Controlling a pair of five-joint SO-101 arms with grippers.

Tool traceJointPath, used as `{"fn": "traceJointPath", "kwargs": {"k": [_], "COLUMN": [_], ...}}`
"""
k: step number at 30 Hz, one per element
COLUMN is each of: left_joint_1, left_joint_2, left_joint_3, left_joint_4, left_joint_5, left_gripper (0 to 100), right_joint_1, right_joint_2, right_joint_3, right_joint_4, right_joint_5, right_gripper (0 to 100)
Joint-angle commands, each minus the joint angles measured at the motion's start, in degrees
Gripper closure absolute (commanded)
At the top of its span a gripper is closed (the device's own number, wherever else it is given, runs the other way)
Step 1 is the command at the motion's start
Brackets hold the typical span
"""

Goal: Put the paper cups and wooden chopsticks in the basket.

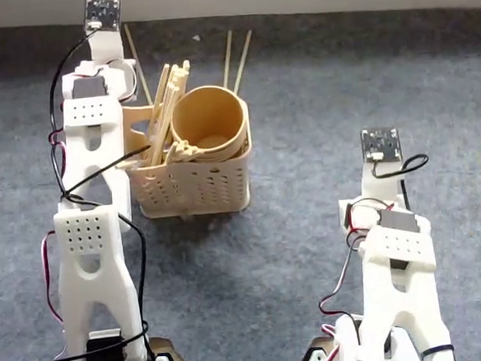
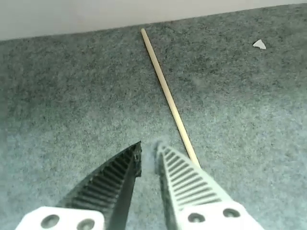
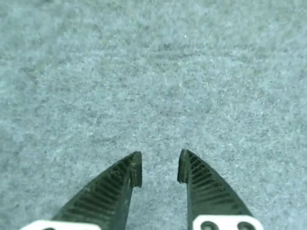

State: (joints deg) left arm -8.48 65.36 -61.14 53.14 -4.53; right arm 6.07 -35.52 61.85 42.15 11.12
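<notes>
Three chopsticks (image 1: 242,60) lie loose on the grey carpeted desk (image 1: 301,102) behind the basket (image 1: 191,188) (a cup (image 1: 207,121) and more chopsticks stand inside). Left claw (image 2: 148,149), slightly parted and empty, hangs beside one chopstick (image 2: 169,96); a white scrap (image 2: 259,44) lies near. Right claw (image 3: 159,167) is released over bare carpet.

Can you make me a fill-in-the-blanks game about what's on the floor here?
The paper cup stands inside the ___.
___ wooden chopsticks lie loose on the carpet beyond it.
The ___ pincer hangs right beside one of them.
Missing words: basket, three, left.
</notes>
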Motion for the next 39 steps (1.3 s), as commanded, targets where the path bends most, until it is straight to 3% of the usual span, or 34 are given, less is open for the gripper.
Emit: {"fn": "traceJointPath", "kwargs": {"k": [1,4,10,13,17,24,27,32,39], "left_joint_1": [0.1,-0.8,-2.4,-4.3,-6.4,-5.6,-3.2,-4.1,-15.4], "left_joint_2": [1.0,0.9,0.7,-6.1,-17.8,-41.8,-49.3,-61.1,-67.5], "left_joint_3": [-4.6,-11.6,-35.0,-33.5,-33.9,-32.8,-24.5,-0.2,12.8], "left_joint_4": [-0.9,-0.5,12.5,16.3,25.7,43.1,49.7,48.9,45.0], "left_joint_5": [-3.0,-3.1,-3.1,-2.9,-2.7,-2.7,-2.7,-2.7,1.0], "left_gripper": [99,99,99,96,81,85,85,85,85], "right_joint_1": [-0.3,-0.3,-0.3,-0.4,-1.2,-2.8,-2.8,-2.8,-8.7], "right_joint_2": [-1.5,-1.5,-1.5,-1.6,-1.5,-1.5,-2.1,-2.1,3.2], "right_joint_3": [-0.1,-0.1,0.0,1.5,4.6,7.3,8.8,2.9,-36.4], "right_joint_4": [-0.7,-0.7,-0.7,-0.7,-0.9,-0.9,-0.9,-0.3,17.0], "right_joint_5": [0.6,0.6,0.7,0.7,1.6,3.8,3.8,3.4,-8.6], "right_gripper": [86.1,86.1,86.1,86.1,86.1,86.1,86.1,85.8,85.7]}}
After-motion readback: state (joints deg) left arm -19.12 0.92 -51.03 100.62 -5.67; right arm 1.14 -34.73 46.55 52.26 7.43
